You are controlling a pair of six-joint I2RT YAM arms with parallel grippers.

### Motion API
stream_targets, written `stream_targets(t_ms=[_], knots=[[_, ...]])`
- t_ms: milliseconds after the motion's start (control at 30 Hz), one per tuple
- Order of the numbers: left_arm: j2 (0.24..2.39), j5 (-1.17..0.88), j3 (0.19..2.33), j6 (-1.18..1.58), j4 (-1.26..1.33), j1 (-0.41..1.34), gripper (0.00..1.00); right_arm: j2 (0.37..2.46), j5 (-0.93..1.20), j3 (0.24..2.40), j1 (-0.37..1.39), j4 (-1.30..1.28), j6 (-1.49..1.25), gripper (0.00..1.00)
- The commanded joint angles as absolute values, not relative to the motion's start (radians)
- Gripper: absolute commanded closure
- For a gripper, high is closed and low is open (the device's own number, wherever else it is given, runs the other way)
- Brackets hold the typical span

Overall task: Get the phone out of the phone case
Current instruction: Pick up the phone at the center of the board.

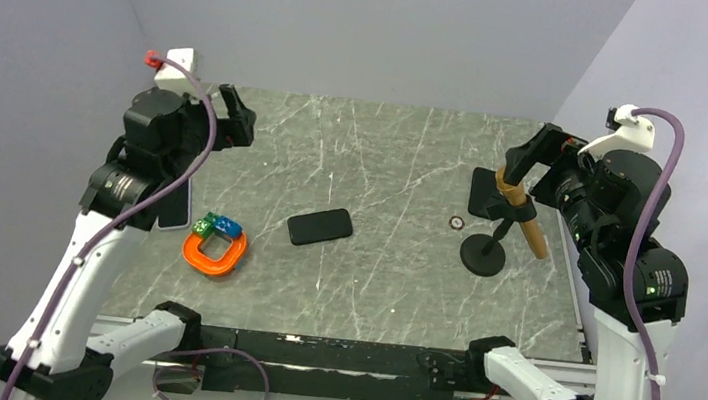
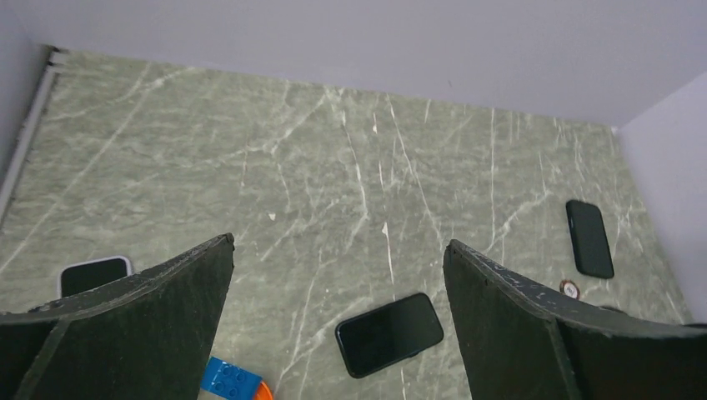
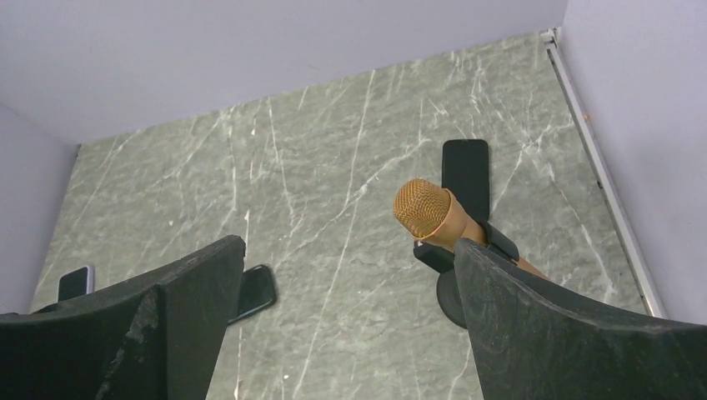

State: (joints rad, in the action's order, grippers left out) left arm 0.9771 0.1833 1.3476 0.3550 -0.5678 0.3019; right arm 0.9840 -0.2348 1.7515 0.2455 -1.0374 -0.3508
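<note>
In the top view, a black phone (image 1: 320,226) is laid flat mid-frame on the bench (image 1: 405,156), and a white-edged phone (image 1: 179,212) is seen at left; which one is cased cannot be told. In the left wrist view, the left claw (image 2: 338,250) is spread, empty. In the right wrist view, the right claw (image 3: 350,250) is likewise released, beside a microphone (image 3: 425,212).

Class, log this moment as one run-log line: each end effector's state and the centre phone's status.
left end effector: open, empty | right end effector: open, empty | centre phone: flat on table, not gripped
</note>
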Motion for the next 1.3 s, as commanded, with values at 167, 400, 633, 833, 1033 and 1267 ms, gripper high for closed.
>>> stream_targets(t_ms=[167,400,633,833,1033,1267], knots=[[1.209,-0.063,1.351,0.339,-0.647,0.298,0.01,0.983,-0.124,1.756,0.243,-1.034,-0.315,0.0],[1.512,-0.312,1.407,0.221,-0.754,0.31,0.01,1.011,-0.032,1.774,0.244,-1.076,-0.315,0.0],[1.728,-0.329,1.408,0.067,-0.784,0.363,0.01,0.995,0.04,1.759,0.243,-1.04,-0.302,0.0],[1.873,-0.37,1.437,0.027,-0.742,0.4,0.01,1.014,0.059,1.783,0.243,-1.053,-0.296,0.0],[1.977,-0.368,1.48,0.038,-0.71,0.455,0.01,1.024,0.083,1.781,0.243,-1.065,-0.305,0.0],[2.007,-0.283,1.445,0.067,-0.687,0.571,0.01,1.022,0.097,1.753,0.244,-1.053,-0.326,0.0]])
